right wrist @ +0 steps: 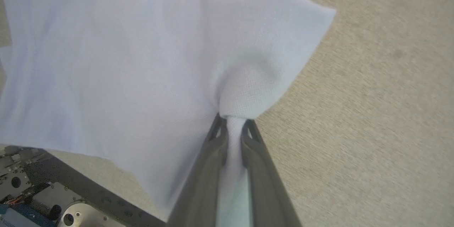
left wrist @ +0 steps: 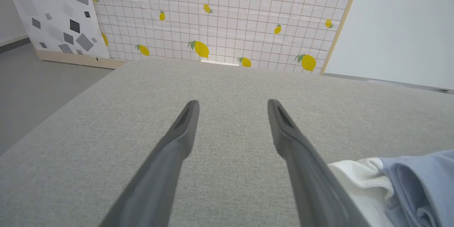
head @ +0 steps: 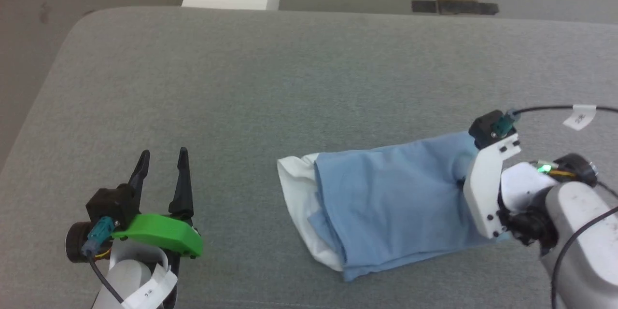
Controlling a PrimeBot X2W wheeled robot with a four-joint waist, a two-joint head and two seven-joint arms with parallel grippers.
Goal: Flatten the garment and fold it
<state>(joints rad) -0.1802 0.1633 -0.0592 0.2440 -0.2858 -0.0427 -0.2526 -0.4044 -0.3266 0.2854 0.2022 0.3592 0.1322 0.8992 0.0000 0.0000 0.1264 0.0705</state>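
pinching bunched pale-blue knit garment (right wrist: 124, 60) in right claw (right wrist: 232, 125), left claw (head: 163, 152) wide over grey woven surface (head: 241, 82)

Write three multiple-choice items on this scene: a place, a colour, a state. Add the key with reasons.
1. Where on the table does the garment lie?
A. toward the robot's right
B. far left corner
C. hanging off the far edge
2. The garment's main colour?
A. red
B. black
C. light blue
3. The right gripper is
A. wide open
B. shut on the garment
C. shut on nothing
1 A: it lies at the head view's right.
2 C: blue cloth, white at one end.
3 B: cloth is pinched between its fingers.
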